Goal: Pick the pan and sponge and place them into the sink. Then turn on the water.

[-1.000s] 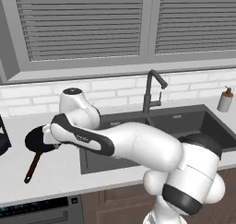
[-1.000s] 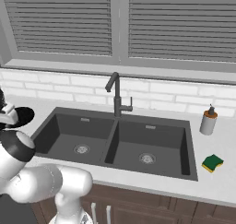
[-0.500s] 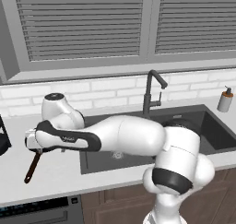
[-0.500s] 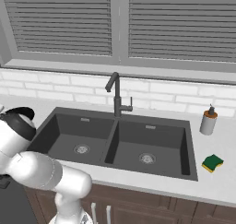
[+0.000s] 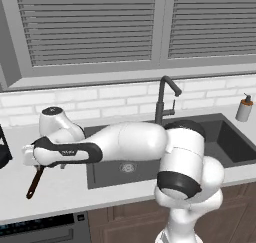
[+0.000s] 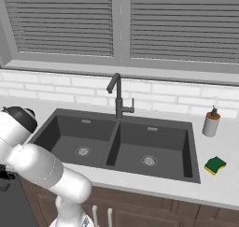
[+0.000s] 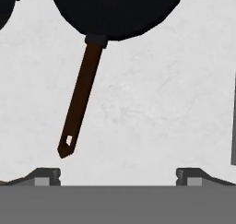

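- Reaching for the pan [image 7: 115,8] looks like the step in hand: the arm stretches out to the left of the sink [image 6: 186,142], with the gripper [image 7: 117,174] hanging over the pale surface [image 7: 166,103] where the pan lies.
- From the hand view, the gripper stands wide open and holds nothing; its two dark tips rise at the bottom edge with bare surface between them.
- The pan's handle [image 7: 80,103] runs from the black bowl toward the gripper and ends just short of the left tip, off to one side of the gap instead of centred in it.
- The next move, as I judge it, calls for shifting the gripper sideways until the handle lies between the tips, lowering, then closing on the thin handle; a grip far from the bowl may let the pan tip.
- The sponge [image 6: 215,165] rests on the surface right of the sink, near the soap bottle [image 6: 211,123], well apart from the arm.
- Both sink basins look empty, and no water is visible at the faucet [image 6: 117,96].
- Hard to make out: the pan's bowl is cut off by the top of the hand view, and in the left base view the arm covers it, leaving the handle [image 5: 34,183] showing.
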